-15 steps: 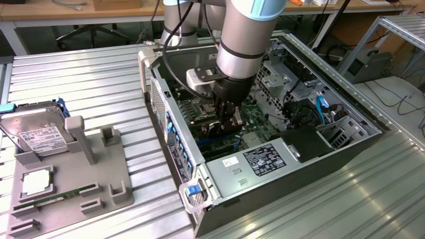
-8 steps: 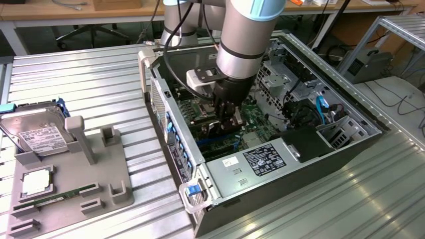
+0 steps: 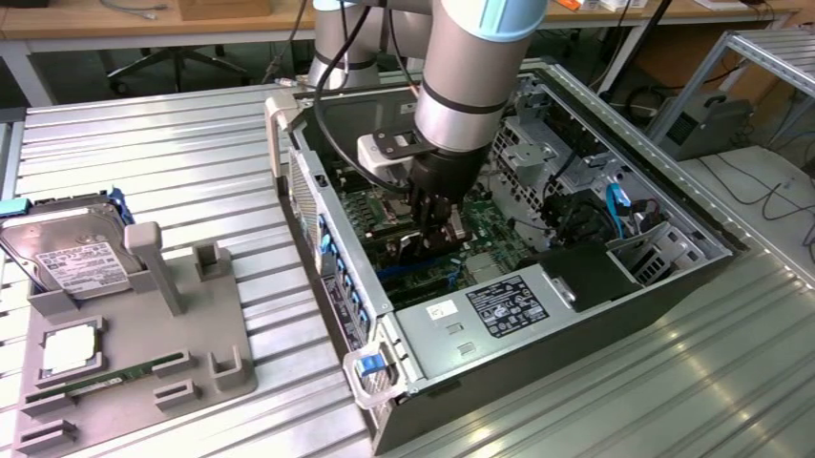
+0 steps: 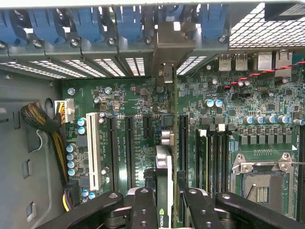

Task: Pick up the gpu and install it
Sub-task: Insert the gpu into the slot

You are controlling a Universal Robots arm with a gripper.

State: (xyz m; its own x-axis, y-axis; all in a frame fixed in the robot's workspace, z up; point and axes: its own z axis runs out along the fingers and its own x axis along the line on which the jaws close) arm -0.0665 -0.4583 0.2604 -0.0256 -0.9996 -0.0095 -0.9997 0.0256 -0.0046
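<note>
My gripper (image 3: 433,218) reaches down into the open computer case (image 3: 421,382), over the green motherboard (image 3: 491,215). In the wrist view the gripper (image 4: 167,202) is shut on the gpu (image 4: 164,164). The card is seen edge-on between the two black fingers (image 4: 143,207) and stands upright. It runs along a black expansion slot toward the case's rear wall, and its silver end bracket (image 4: 169,45) sits at the rear slot openings. I cannot tell whether the card's lower edge is in the slot. In the exterior view the gpu (image 3: 430,246) shows as a dark sliver below the fingers.
Blue retention clips (image 4: 128,21) line the rear slot openings. A CPU socket (image 4: 259,183) and a yellow-black cable bundle (image 4: 43,121) flank the slots. Outside the case, on the exterior view's left, a grey fixture (image 3: 204,334) holds a hard drive (image 3: 76,256) and a green RAM stick (image 3: 109,379).
</note>
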